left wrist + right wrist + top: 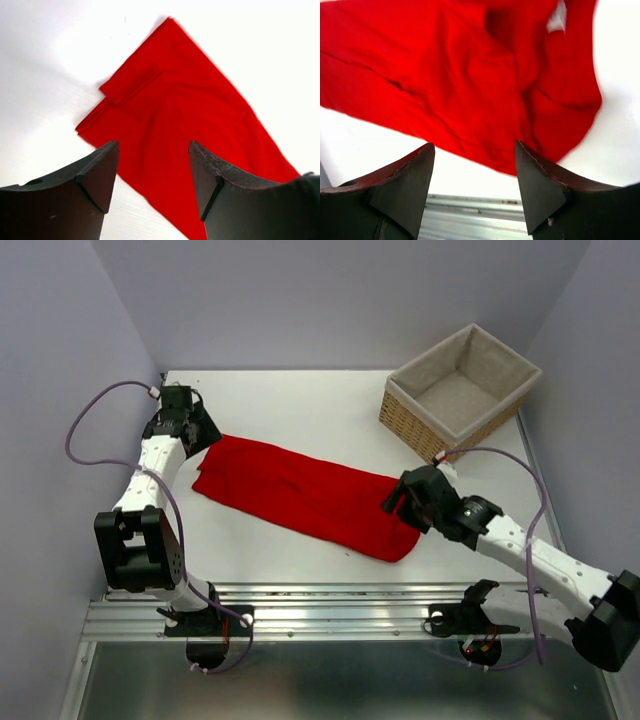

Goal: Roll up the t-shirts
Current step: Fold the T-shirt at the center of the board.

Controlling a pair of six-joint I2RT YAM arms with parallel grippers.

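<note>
The red t-shirt point(300, 495) lies folded into a long band, running from the left rear of the white table to the front right. My left gripper point(203, 430) hovers open and empty over its left end; the left wrist view shows the shirt point(185, 110) between and beyond the fingers. My right gripper point(395, 502) hovers open and empty over the band's right end. The right wrist view shows crumpled red fabric point(470, 80) with a small white tag point(557, 20).
A wicker basket point(460, 390) with beige lining stands at the back right. The table's metal front rail point(330, 615) runs along the near edge and also shows in the right wrist view point(475, 215). Grey walls close the sides and back.
</note>
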